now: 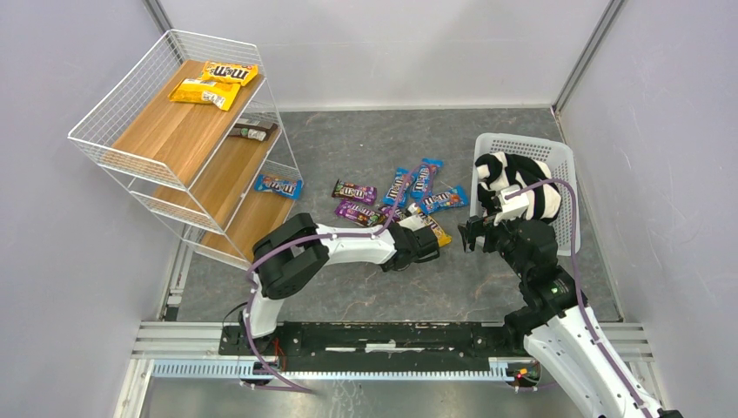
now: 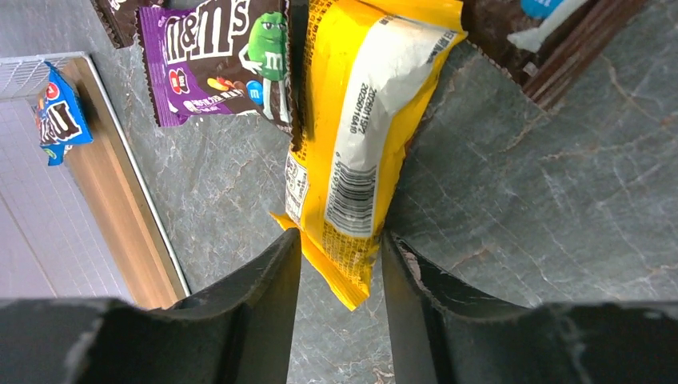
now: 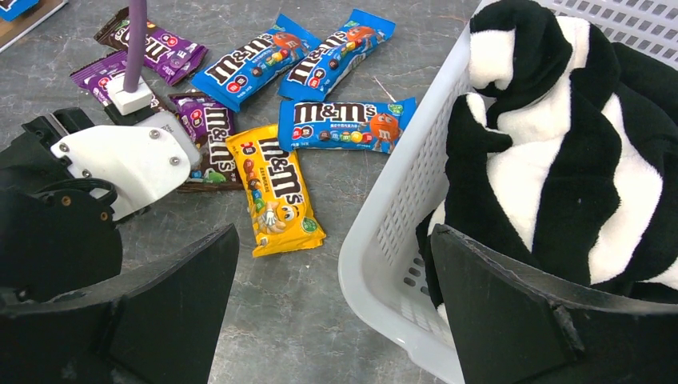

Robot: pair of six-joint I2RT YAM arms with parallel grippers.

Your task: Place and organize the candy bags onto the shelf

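The left pincer is about half open; its two fingers stand one on each side of the near end of a yellow bag and seem to touch it; I cannot tell if they squeeze it. The bag lies on the grey tabletop, back side up, with its bar code showing; its long side points straight away from the pincer, toward the other bags; a purple bag lies just beside it. Seen from above, this spot is between the shelf and the basket. The right pincer is wide open and holds nothing; it hangs just beside the basket, which has a striped cloth in it.
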